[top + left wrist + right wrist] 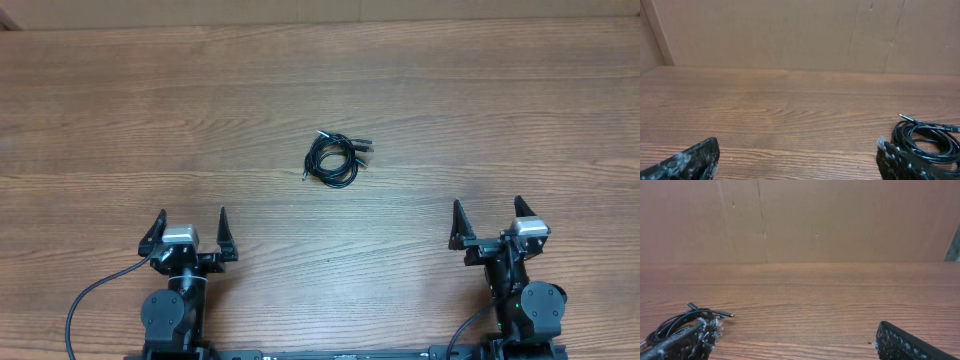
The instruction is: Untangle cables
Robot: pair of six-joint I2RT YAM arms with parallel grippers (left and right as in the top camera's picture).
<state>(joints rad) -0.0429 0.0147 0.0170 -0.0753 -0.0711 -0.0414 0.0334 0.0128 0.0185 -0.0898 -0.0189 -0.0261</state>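
A small coiled bundle of black cables [335, 158] lies on the wooden table, near the middle. It also shows at the right edge of the left wrist view [926, 140] and at the left edge of the right wrist view [682, 320], partly hidden behind a fingertip in each. My left gripper [189, 232] is open and empty at the front left, well short of the bundle; its fingers show in its wrist view [797, 160]. My right gripper [489, 223] is open and empty at the front right; its fingers show in its wrist view [797, 340].
The wooden table [150, 110] spreads around the bundle. A brown cardboard wall [790, 30] stands at the table's far edge. A loose black cable [85, 300] from the left arm's base loops at the front left.
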